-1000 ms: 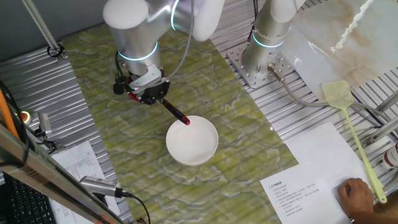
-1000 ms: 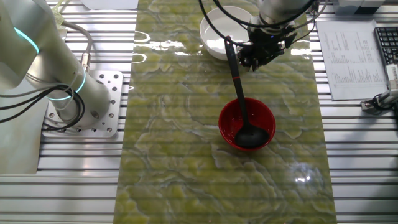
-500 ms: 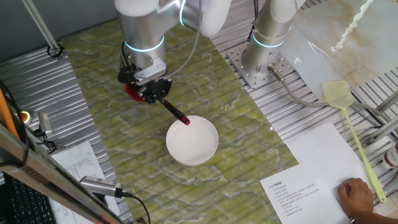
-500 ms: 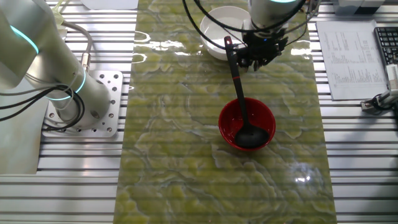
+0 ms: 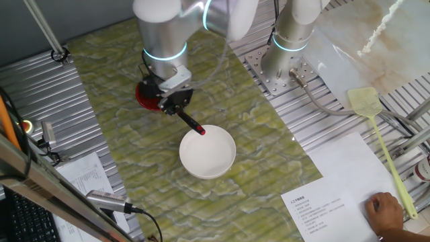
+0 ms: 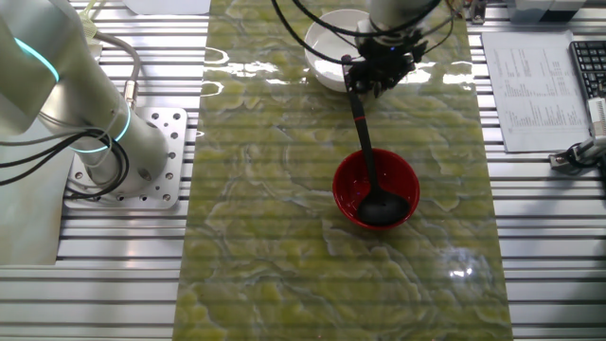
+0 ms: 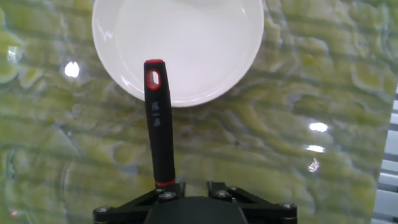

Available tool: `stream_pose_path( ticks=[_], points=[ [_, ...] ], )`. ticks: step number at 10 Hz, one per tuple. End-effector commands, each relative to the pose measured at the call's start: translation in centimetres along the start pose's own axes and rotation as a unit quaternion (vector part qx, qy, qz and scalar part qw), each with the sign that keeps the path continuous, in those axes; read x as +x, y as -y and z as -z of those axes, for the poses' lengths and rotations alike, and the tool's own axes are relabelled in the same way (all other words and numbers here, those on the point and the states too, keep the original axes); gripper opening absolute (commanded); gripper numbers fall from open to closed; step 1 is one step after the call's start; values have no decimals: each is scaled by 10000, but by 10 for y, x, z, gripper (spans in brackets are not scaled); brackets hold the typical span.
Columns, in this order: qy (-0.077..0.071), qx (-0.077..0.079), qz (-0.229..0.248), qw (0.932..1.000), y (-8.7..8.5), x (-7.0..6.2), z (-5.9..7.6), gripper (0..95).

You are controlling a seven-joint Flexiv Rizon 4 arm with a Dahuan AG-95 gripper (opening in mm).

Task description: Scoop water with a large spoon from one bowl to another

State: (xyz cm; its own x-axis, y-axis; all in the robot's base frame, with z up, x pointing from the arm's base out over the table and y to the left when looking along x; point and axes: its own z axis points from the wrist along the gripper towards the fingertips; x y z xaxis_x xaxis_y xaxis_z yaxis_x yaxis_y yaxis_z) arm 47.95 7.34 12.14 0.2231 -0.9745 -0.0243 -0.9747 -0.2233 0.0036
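The black ladle (image 6: 361,128) leans in the red bowl (image 6: 343,180), its round head (image 6: 381,205) down inside and its red-tipped handle (image 7: 157,124) reaching over the rim of the white bowl (image 7: 186,37). In one fixed view the handle (image 5: 191,123) runs from the red bowl (image 5: 141,95) to the white bowl (image 5: 207,153). My gripper (image 6: 376,74) hovers just beside the upper handle. In the hand view the gripper (image 7: 194,186) is open, with the handle against the outside of the left finger, not between the jaws. I cannot make out water in either bowl.
A second arm's base (image 5: 289,60) stands on the metal plate beyond the green mat. A yellow-green fly swatter (image 5: 376,128), a printed sheet (image 5: 336,195) and a person's hand (image 5: 386,212) lie at the right edge.
My gripper has moved sideways over the mat towards the ladle's handle and now sits right beside it. The ladle and both bowls have not moved.
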Motion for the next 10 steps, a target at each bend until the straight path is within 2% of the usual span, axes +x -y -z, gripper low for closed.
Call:
stream_pose_path(
  ticks=[1, 4, 5, 7, 10],
  points=[
    [48, 142, -100, 9998, -11, 3, -4, 190],
    [90, 201, -219, 9995, -11, 2, -6, 190],
    [84, 234, -272, 9993, -11, 0, -8, 380],
    [128, 303, -209, 9992, -11, 0, -11, 380],
    [158, 295, -170, 9993, -10, -1, -17, 380]
  ],
)
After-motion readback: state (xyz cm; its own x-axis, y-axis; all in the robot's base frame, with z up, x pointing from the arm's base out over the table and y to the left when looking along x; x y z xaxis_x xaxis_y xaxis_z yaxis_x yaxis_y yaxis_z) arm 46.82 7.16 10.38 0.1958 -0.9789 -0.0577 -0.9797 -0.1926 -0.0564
